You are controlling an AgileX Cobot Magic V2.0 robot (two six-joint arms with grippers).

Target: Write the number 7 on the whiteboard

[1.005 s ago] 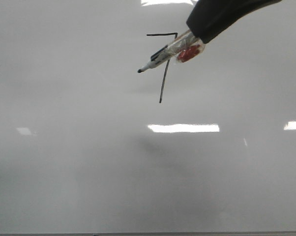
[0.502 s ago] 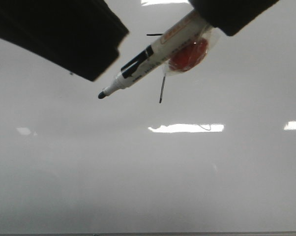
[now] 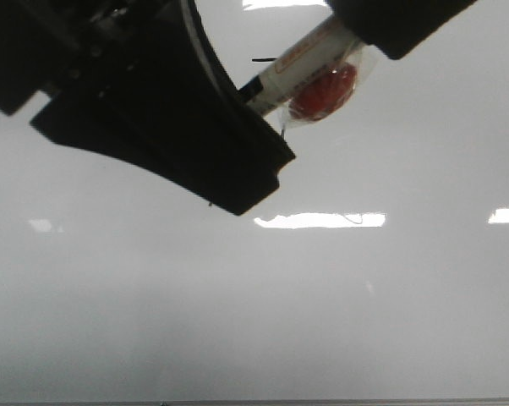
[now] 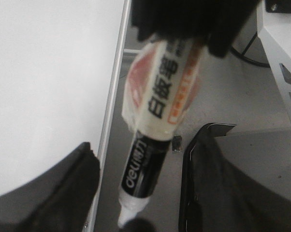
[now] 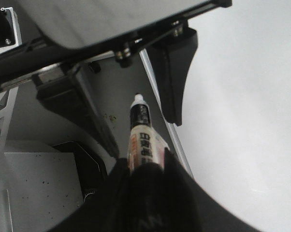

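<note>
Beyond the board's edge the wrist views show a plain grey floor (image 4: 218,92), matte and lightly speckled. A dark cable (image 4: 249,48) curves across it beside a pale metal frame (image 4: 281,48) with angular cut-outs. A flat grey metal plate (image 5: 39,186) dotted with small specks lies lower down. Bright rectangular patches of ceiling light (image 3: 320,221) glare off the glossy surface in front.

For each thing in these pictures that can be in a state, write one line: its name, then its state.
marker: uncapped, lifted off the board, gripped by its rear end.
right gripper: shut on the marker.
left gripper: open, fingers either side of the marker's tip end, not touching.
number 7: drawn, mostly hidden behind arm and marker.
whiteboard: otherwise unmarked.
</note>
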